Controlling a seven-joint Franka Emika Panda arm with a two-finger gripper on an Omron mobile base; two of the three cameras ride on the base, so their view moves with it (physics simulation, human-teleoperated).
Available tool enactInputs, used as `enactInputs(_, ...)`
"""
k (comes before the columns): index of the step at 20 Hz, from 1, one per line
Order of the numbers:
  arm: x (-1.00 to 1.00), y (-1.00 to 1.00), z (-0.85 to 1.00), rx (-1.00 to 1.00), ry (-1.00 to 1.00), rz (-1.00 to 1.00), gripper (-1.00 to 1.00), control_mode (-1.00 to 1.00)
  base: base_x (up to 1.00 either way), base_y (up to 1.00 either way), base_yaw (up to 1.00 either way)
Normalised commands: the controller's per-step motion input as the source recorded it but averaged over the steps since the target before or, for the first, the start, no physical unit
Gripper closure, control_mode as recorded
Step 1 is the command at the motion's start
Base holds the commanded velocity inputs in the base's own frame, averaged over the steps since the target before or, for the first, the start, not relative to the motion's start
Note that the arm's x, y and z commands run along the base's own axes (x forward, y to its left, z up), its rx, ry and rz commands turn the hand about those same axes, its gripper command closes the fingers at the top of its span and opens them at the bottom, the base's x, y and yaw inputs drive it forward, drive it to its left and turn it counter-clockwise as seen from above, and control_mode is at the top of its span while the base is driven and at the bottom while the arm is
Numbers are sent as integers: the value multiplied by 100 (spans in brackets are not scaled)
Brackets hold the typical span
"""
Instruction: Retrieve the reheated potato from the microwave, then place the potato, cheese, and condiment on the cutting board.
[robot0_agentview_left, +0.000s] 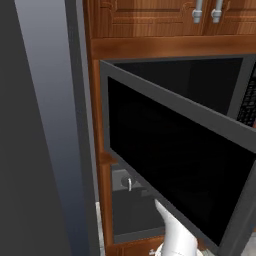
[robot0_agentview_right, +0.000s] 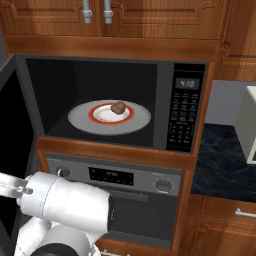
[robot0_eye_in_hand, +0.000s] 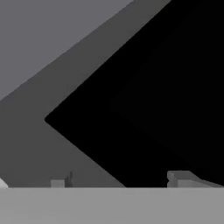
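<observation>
Microwave (robot0_agentview_right: 185, 107) door (robot0_agentview_left: 170, 165) swung wide open. Potato (robot0_agentview_right: 118, 107) on small red-rimmed plate (robot0_agentview_right: 102, 116), plate on grey turntable (robot0_agentview_right: 80, 120) inside cavity. Gripper (robot0_eye_in_hand: 118, 181) close against door's black glass and grey frame; tips spread well apart, nothing between them, though tips barely show. Oven (robot0_agentview_right: 150, 182) below microwave.

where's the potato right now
In the right base view the potato sits on a red-rimmed plate on the turntable inside the open microwave, left of its keypad.
</observation>
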Motion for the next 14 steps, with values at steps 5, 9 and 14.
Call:
enactInputs(5,-58,100,25,0,-7,0,-100,-100,0,0,0)
enactInputs(9,-46,100,14,0,-9,0,-100,-100,0,0,0)
enactInputs(14,-31,100,3,0,-7,0,-100,-100,0,0,0)
